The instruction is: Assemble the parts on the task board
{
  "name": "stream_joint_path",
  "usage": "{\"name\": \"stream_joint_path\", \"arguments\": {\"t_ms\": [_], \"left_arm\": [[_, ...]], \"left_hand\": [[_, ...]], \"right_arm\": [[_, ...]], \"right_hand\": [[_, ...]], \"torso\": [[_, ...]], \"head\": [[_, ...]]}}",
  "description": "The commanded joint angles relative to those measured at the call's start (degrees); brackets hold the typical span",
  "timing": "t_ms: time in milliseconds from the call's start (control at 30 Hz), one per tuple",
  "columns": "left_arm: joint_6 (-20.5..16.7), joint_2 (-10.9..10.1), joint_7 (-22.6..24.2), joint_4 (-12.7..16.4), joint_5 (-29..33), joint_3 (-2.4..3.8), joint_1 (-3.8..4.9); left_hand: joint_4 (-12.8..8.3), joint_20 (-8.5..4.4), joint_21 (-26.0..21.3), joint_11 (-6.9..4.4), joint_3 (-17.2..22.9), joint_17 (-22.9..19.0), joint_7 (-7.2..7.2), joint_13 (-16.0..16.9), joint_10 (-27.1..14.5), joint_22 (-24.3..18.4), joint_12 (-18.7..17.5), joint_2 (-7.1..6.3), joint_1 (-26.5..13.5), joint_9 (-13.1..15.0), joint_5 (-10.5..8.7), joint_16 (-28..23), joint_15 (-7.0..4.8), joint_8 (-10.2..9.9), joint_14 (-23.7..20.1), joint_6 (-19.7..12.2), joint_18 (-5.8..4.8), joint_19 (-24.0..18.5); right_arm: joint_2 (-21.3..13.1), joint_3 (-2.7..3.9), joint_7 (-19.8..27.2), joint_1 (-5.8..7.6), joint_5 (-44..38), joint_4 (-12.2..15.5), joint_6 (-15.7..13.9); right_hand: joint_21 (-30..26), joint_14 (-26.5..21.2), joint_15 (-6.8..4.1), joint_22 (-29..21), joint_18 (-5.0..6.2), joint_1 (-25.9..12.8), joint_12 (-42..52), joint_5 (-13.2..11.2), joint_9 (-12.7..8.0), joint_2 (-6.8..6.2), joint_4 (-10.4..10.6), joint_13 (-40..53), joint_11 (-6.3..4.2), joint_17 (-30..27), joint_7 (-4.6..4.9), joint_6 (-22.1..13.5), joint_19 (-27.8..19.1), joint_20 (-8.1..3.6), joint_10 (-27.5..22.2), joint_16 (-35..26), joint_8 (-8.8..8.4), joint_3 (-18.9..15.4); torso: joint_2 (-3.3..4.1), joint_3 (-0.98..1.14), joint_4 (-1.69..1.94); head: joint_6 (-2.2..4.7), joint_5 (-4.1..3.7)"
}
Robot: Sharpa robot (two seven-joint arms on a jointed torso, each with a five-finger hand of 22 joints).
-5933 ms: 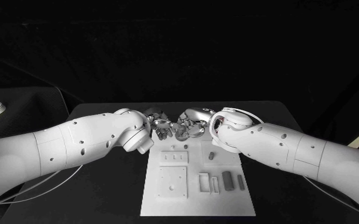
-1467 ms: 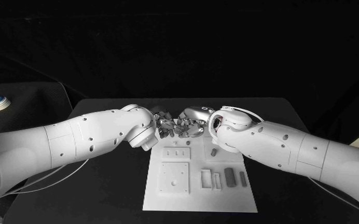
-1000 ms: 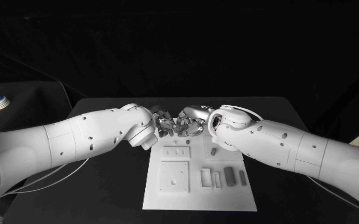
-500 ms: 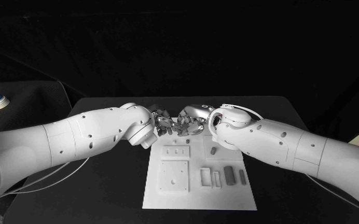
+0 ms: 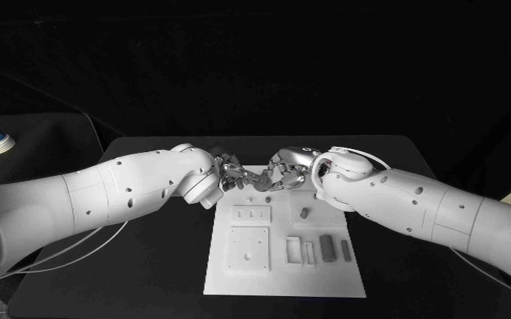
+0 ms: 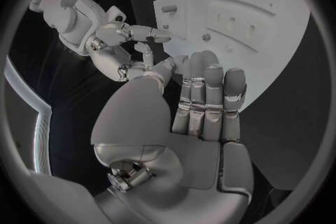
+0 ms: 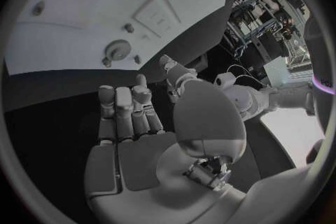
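Observation:
The white task board [image 5: 320, 282] lies in the middle of the black table, with both hands at its far end. My left hand [image 5: 227, 175] and right hand [image 5: 283, 175] hover close together, fingertips nearly meeting. In the left wrist view the left hand [image 6: 203, 106] has bent fingers and a bare palm, and the right hand [image 6: 122, 47] faces it above the board [image 6: 273, 61]. The right hand [image 7: 133, 123] also holds nothing. Grey parts sit on the board: a block [image 5: 328, 248], a slim bar [image 5: 346, 249] and a small peg [image 5: 303, 213].
A slotted plate [image 5: 250, 217] and a square plate [image 5: 247, 249] sit on the board's left half. A round knob [image 7: 117, 49] and small pegs stand near the far end. Black table [image 5: 139, 260] lies bare on both sides of the board.
My right arm has drawn a little to the right, and its hand has turned slightly. The left hand stays at the board's far end. The parts on the board have not moved.

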Motion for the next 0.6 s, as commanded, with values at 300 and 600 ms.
{"name": "stream_joint_path", "arguments": {"t_ms": [300,600], "left_arm": [[3.28,1.39,-4.87,-1.57,0.79,-1.9,0.1],[5.5,2.62,-5.24,-2.69,-2.95,-2.08,0.06]], "left_hand": [[-9.13,-0.16,0.64,-0.9,9.9,0.29,-1.11,0.2,2.12,0.25,0.47,0.55,-0.46,0.04,1.28,0.57,-0.17,0.04,0.61,1.84,3.81,0.59],[-9.15,-0.18,0.68,-0.91,9.97,0.31,-1.12,0.21,2.15,0.27,0.48,0.56,-0.5,0.04,1.37,0.61,-0.19,0.04,0.63,1.86,3.82,0.61]], "right_arm": [[-3.95,0.94,0.23,0.0,2.59,-3.83,-3.86],[-5.01,2.21,0.69,0.22,6.28,-5.9,-5.89]], "right_hand": [[2.23,-0.44,0.02,-0.11,-0.32,-0.46,-0.29,0.01,-0.06,0.14,-0.01,-0.07,0.01,-0.07,-0.02,-0.31,-0.54,-0.05,-0.37,0.0,-0.2,-0.3],[2.22,-0.47,0.02,-0.12,-0.3,-0.36,-0.3,0.03,-0.04,0.2,-0.1,-0.1,0.01,-0.09,-0.04,-0.25,-0.55,-0.06,-0.4,-0.01,-0.17,-0.27]], "torso": [[-0.1,0.17,0.02],[0.05,0.1,-0.14]], "head": [[-0.6,0.53],[-1.09,-0.12]]}}
